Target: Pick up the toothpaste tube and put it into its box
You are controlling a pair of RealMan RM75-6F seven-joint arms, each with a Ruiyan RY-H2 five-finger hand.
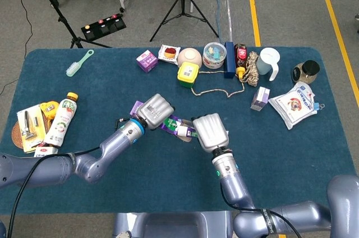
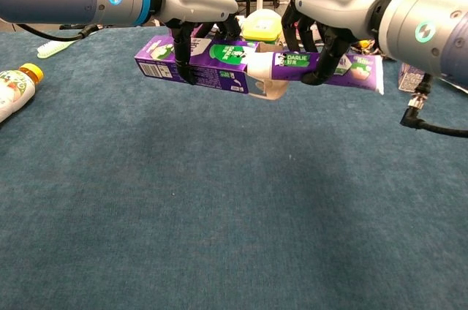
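My left hand (image 2: 191, 4) grips the purple toothpaste box (image 2: 196, 66) and holds it level above the blue table, its open end with the white flaps facing right. My right hand (image 2: 330, 9) holds the purple toothpaste tube (image 2: 322, 69), level as well, with its white cap end at the box's open mouth. In the head view the left hand (image 1: 155, 110) and the right hand (image 1: 210, 132) sit close together over mid-table, with the box (image 1: 168, 122) and the tube's cap (image 1: 183, 132) showing between them.
A drink bottle (image 1: 62, 119) and small items lie at the table's left edge. Along the far edge stand a small purple carton (image 1: 146, 60), a bowl (image 1: 189, 56), a yellow box (image 1: 188, 73), a round tub (image 1: 213, 55), a white jug (image 1: 269, 63) and a snack bag (image 1: 294, 104).
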